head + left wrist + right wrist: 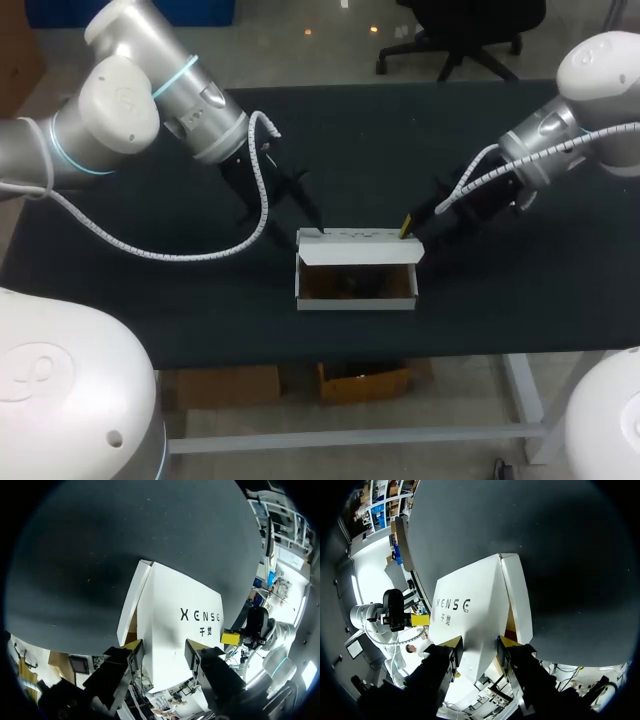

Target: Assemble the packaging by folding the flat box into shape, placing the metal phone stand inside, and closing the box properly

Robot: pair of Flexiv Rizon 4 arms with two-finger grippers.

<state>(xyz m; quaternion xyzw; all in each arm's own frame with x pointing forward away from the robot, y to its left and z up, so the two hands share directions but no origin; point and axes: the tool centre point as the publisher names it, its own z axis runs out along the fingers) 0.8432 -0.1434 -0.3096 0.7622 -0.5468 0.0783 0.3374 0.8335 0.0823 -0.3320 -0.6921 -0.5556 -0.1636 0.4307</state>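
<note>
white cardboard box [356, 249] flanked by left end effector [162, 648], right end effector [479, 643], both released.

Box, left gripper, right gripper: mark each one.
box [360, 249]: head view, on its white lid flap.
left gripper [164, 649]: left wrist view, midway between its yellow tips.
right gripper [480, 642]: right wrist view, midway between its yellow tips.

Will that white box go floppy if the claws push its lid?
Probably a bit: the lid is a thin cardboard flap, so it likely bends at its fold. The box looks hollow and light, so it may slide on the table.
</note>
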